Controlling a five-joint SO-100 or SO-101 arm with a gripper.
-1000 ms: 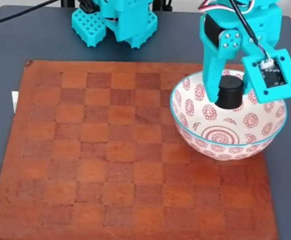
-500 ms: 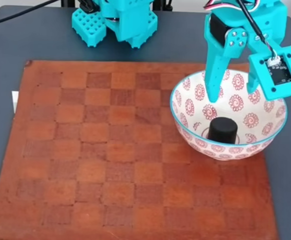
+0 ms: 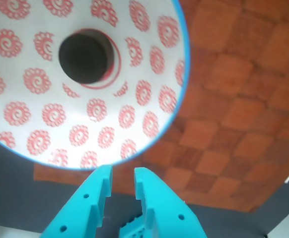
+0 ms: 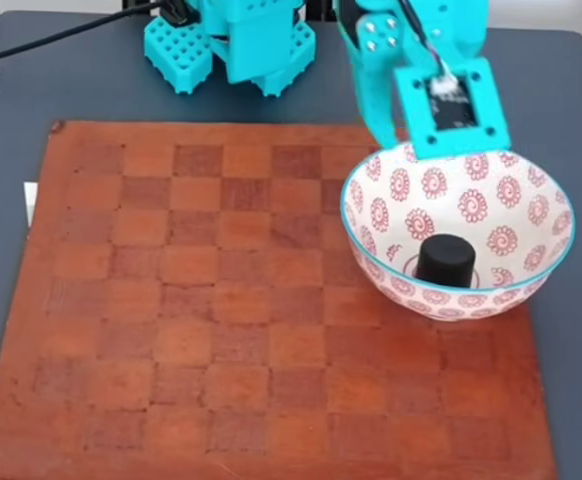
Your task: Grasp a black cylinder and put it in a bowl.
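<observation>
In the fixed view, a brown checkered board (image 4: 221, 330) lay nearest, covering most of a dark desk (image 4: 11, 90). On the board's right side sat the bowl (image 4: 376, 215), and the black cylinder (image 4: 445, 260) stood upright on its floor, touching nothing else. Beyond the bowl's far rim hung the teal arm (image 4: 411, 60). In the wrist view, the end effector (image 3: 122, 182) hovered outside the rim, fingers (image 3: 152, 198) nearly together with a narrow gap, holding nothing.
</observation>
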